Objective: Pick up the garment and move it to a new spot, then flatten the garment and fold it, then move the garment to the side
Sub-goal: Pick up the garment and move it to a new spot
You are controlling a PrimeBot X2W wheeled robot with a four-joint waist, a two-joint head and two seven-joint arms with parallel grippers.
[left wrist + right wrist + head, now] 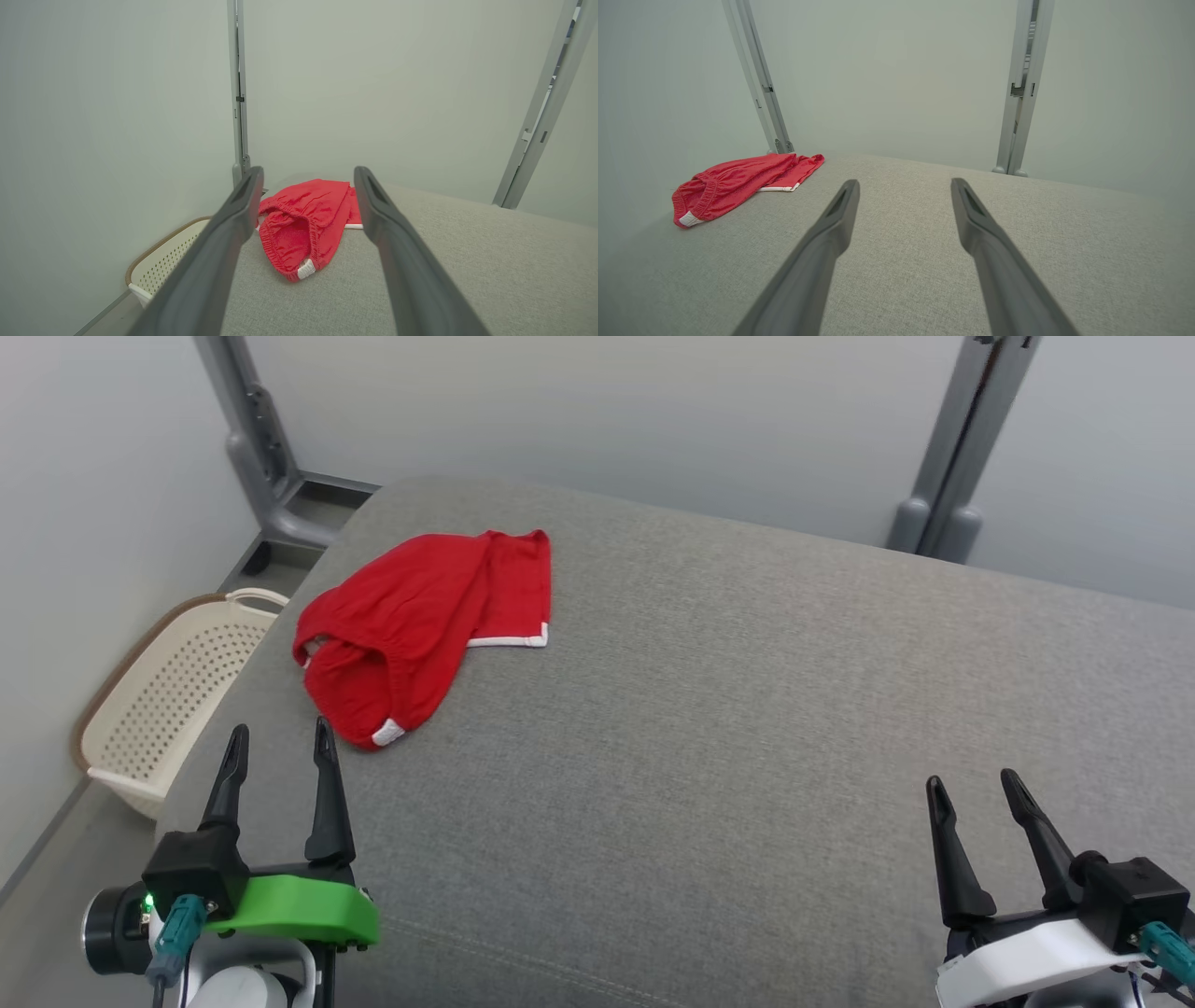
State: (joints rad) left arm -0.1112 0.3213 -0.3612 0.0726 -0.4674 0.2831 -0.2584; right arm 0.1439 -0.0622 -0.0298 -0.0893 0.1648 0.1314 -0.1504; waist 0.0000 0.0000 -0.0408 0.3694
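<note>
The garment (425, 621) is a pair of red shorts with white trim, lying crumpled at the far left of a grey cushioned surface (747, 728). My left gripper (278, 747) is open near the front left, its fingertips a short way before the garment's nearest fold. In the left wrist view the garment (303, 224) lies ahead between the spread fingers (243, 205). My right gripper (971, 786) stands open at the front right, far from the cloth. In the right wrist view the garment (738, 186) lies off to the left of that gripper (903, 184).
A cream perforated basket (159, 695) sits on the floor beside the surface's left edge. Grey metal posts (266, 448) stand at the back left and back right (952, 467) against pale walls. Bare grey surface stretches across the middle and right.
</note>
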